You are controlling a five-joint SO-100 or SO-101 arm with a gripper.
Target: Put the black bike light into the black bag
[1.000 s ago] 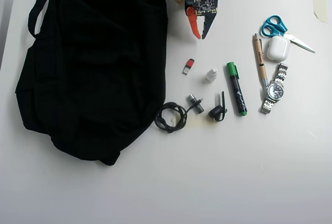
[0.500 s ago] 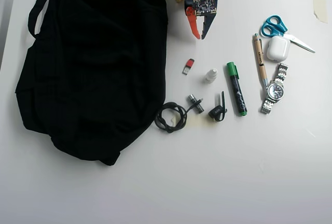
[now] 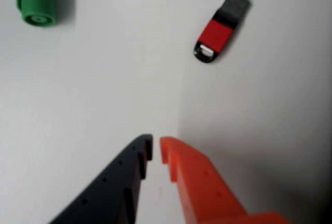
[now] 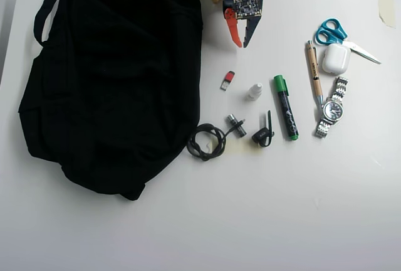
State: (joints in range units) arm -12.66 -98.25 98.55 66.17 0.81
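In the overhead view, the black bag (image 4: 113, 76) fills the left half of the white bench (image 4: 282, 221): a large floppy fabric heap with soft folds, its long flat strap (image 4: 49, 4) looping off toward the far left corner. Just beside the bag's right near edge lies a coiled black cable (image 4: 206, 142), thin and rubbery, ending at a small silver-black cylinder (image 4: 235, 122). Farther away, a red and black USB stick (image 4: 227, 80) lies alone, apart from the bag. At the far edge the pincer (image 4: 240, 44) points toward the near side, one finger orange, one dark, both of ridged plastic; in the wrist view the pincer (image 3: 155, 149) shows its tips only a narrow slit apart, gripping nothing, hovering over bare bench with the USB stick (image 3: 220, 27) beyond it.

Right of the stick stands a small white dropper bottle (image 4: 254, 91). The black bike light (image 4: 262, 135), a tiny rounded lump with a thin strap loop sticking up, rests on the bench between the cylinder and the green marker (image 4: 286, 107), well apart from the bag and from the pincer. Further right lie a wood-barrelled pen (image 4: 313, 73), a steel-link wristwatch (image 4: 332, 106), a smooth white earbud case (image 4: 336, 58) and teal-handled scissors (image 4: 341, 37). A scrap of pale tape (image 4: 386, 7) sticks near the far right corner. The bench is matte and white.
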